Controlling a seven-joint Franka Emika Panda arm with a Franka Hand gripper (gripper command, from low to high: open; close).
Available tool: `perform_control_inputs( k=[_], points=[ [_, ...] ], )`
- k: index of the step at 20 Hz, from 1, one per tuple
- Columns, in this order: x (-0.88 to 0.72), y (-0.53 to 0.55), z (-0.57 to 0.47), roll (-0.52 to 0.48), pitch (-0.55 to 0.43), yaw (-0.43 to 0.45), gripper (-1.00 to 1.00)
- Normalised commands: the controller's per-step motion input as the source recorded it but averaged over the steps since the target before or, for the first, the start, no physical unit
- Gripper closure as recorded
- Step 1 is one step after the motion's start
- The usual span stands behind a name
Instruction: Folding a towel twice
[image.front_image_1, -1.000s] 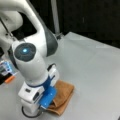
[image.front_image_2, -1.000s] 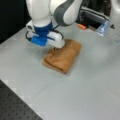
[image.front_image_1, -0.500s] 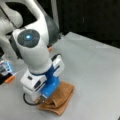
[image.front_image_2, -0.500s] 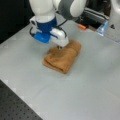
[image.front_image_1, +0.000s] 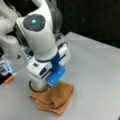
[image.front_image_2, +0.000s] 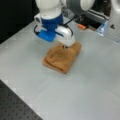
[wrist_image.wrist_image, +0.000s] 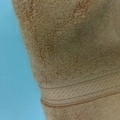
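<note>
Front view: towel (image.front_image_1: 53, 96) already in compact layered bundle on table (image.front_image_1: 100, 75), near bottom; gripper (image.front_image_1: 41, 86) low over its left edge, fingers hidden.

Front view: gripper (image.front_image_2: 65, 46) above towel (image.front_image_2: 62, 57) top, opening impossible to tell.

Wrist view: mostly towel (wrist_image.wrist_image: 75, 55), striped band. Best keep retreat gentle, edges aligned.

No text, label, brand or number can be read anywhere — not on any surface shown.
</note>
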Motion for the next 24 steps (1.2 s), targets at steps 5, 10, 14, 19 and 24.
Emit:
perform_control_inputs(
  k=[5, 10, 14, 19, 24],
  points=[
    [-0.06, 0.01, 0.0, 0.136, -0.009, 0.001, -1.0],
    [-0.04, 0.1, 0.03, -0.139, -0.017, -0.195, -1.0],
    [-0.03, 0.25, 0.06, -0.225, -0.012, -0.181, -1.0],
    [-0.05, 0.22, 0.04, -0.261, -0.031, -0.038, -1.0],
    [-0.06, 0.1, -0.02, -0.192, -0.055, 0.005, -1.0]
  ],
)
